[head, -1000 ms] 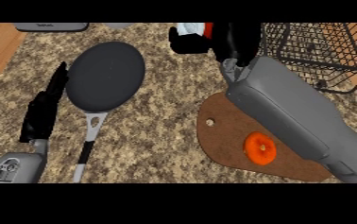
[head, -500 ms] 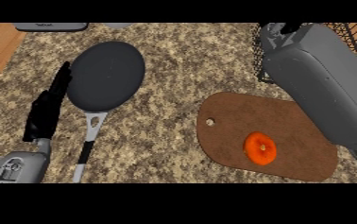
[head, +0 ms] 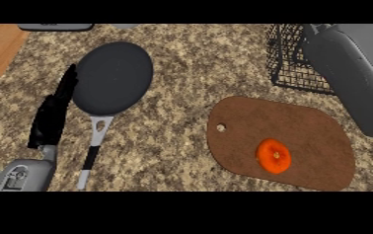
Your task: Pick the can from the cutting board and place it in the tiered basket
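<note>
No can shows anywhere in the head view. The brown cutting board (head: 306, 129) lies at the lower right and bears only an orange round piece (head: 274, 156). The black wire tiered basket (head: 287, 55) stands at the upper right. My right forearm (head: 346, 65) reaches over the basket toward the far edge, and its hand is out of sight beyond the top of the view. My left hand (head: 53, 112) rests open at the left edge, fingers straight, beside the pan.
A dark frying pan (head: 113, 77) lies left of centre, its handle (head: 91, 154) pointing toward me. A grey object (head: 55, 26) sits at the far left edge. Speckled stone counter (head: 189, 70) separates pan, board and basket.
My right forearm has swung right and farther back over the basket. The hand and the can it held a second ago have passed out of view. The left hand has moved slightly right, toward the pan.
</note>
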Tool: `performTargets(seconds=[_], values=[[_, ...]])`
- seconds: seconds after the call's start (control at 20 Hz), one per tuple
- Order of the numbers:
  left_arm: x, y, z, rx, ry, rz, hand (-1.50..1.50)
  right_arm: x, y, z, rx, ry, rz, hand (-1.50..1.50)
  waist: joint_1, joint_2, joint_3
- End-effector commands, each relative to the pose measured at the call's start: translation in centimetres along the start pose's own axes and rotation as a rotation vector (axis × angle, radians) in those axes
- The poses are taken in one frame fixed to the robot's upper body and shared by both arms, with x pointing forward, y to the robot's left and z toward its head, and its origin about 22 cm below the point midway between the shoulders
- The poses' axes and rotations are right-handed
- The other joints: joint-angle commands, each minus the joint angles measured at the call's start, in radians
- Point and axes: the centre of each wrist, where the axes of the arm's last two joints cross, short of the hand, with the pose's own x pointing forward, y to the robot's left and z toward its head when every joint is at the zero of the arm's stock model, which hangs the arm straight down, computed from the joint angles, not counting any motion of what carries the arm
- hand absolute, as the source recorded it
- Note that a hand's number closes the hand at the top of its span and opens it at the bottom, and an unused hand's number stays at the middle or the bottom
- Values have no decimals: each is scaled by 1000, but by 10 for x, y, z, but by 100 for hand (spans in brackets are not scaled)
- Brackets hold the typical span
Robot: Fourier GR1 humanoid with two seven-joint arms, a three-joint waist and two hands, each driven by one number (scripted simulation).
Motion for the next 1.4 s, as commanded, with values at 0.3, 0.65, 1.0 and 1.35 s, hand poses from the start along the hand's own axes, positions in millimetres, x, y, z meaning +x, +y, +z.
performTargets(seconds=[0.3,0.65,1.0,1.35], values=[[-16,8,9,-11,-8,-6,0,-76,-14,-52,-73,78,273,150,10,4,0],[-2,9,-1,-8,2,-7,0,-124,6,-50,49,3,229,150,-3,1,1],[-1,1,-7,-11,-7,-8,0,-150,11,-65,142,45,129,150,10,6,1],[5,-2,-11,-1,-1,12,0,-179,48,-49,286,202,-46,-150,3,5,1]])
